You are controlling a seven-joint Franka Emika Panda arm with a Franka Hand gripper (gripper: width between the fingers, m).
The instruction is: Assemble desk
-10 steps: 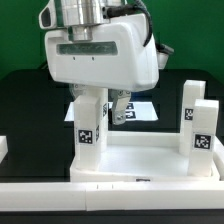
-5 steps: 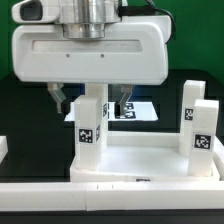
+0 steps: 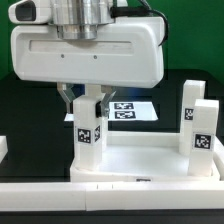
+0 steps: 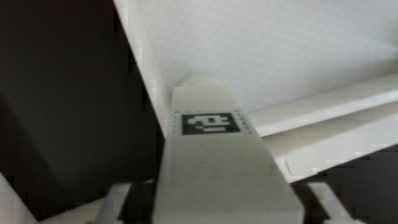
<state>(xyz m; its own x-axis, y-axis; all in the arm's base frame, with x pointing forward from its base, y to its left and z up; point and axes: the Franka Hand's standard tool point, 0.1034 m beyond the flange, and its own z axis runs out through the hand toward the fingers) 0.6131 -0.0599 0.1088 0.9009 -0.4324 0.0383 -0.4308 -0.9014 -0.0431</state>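
The white desk top (image 3: 140, 160) lies flat in the exterior view with its rim up. A white square leg (image 3: 88, 135) with a black-and-white tag stands upright at its left corner. Two more tagged legs (image 3: 203, 125) stand at its right side. My gripper (image 3: 86, 100) hangs over the left leg, its fingers (image 3: 68, 97) straddling the leg's top. In the wrist view the leg (image 4: 217, 160) runs between the two fingers (image 4: 118, 200), and my gripper (image 4: 222, 208) is closed on the leg.
The marker board (image 3: 133, 108) lies flat on the black table behind the desk top. A small white part (image 3: 3, 148) shows at the exterior view's left edge. A white wall (image 3: 110, 190) runs along the front.
The hand turned square to the camera a second ago. Since then the fingers have drawn in from wide apart to close on the left leg's top.
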